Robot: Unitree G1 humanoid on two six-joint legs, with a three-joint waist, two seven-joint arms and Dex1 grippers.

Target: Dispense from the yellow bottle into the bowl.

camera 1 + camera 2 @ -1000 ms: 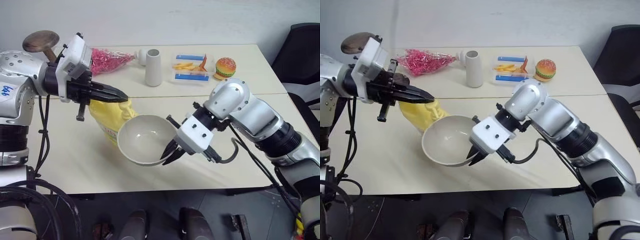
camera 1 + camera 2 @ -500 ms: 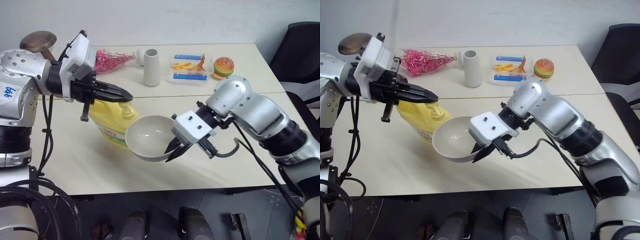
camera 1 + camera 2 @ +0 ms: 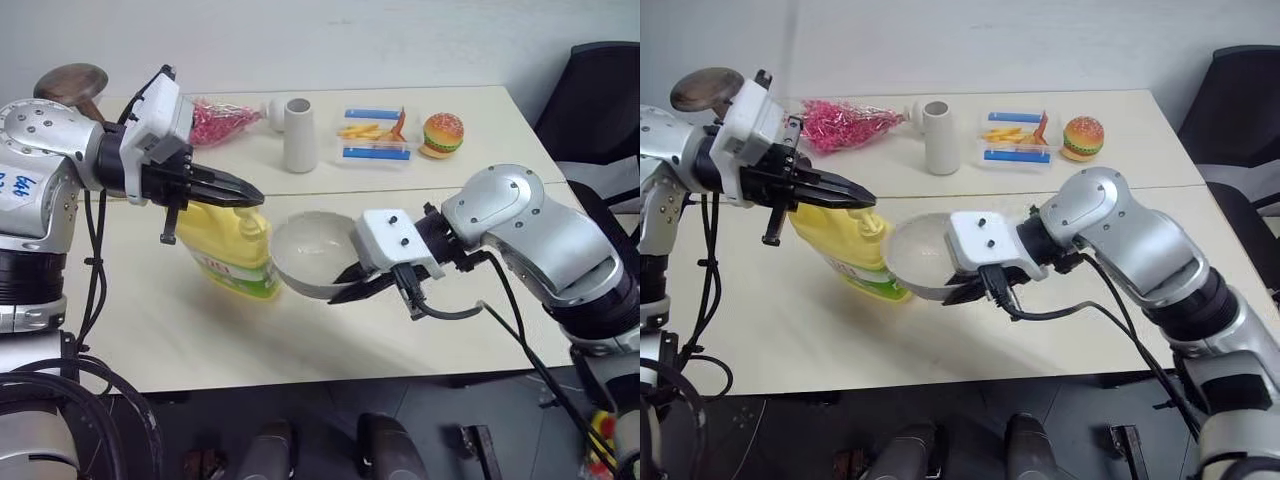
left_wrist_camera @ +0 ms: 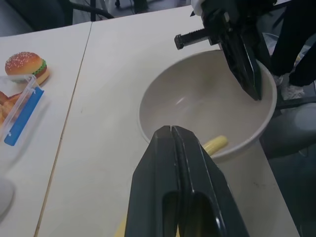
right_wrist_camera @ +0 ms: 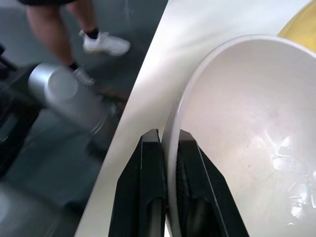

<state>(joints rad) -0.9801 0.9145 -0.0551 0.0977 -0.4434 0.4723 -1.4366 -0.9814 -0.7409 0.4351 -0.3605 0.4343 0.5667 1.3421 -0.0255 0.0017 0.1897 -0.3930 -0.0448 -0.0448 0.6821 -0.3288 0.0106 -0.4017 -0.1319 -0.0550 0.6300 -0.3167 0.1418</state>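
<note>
A: From where do the two eye views look?
B: From the head, forward and down over the table point(image 3: 480, 130) to its far edge; both share the whole tabletop.
A: And the wrist views?
B: Close in. Each looks along its own fingers at the bowl point(image 4: 207, 103) near the table's front edge, which both share.

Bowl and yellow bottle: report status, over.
Right pincer shut on the bowl rim, holding it beside the yellow bottle. Left pincer shut, over the pump top. Nothing in the way.
</note>
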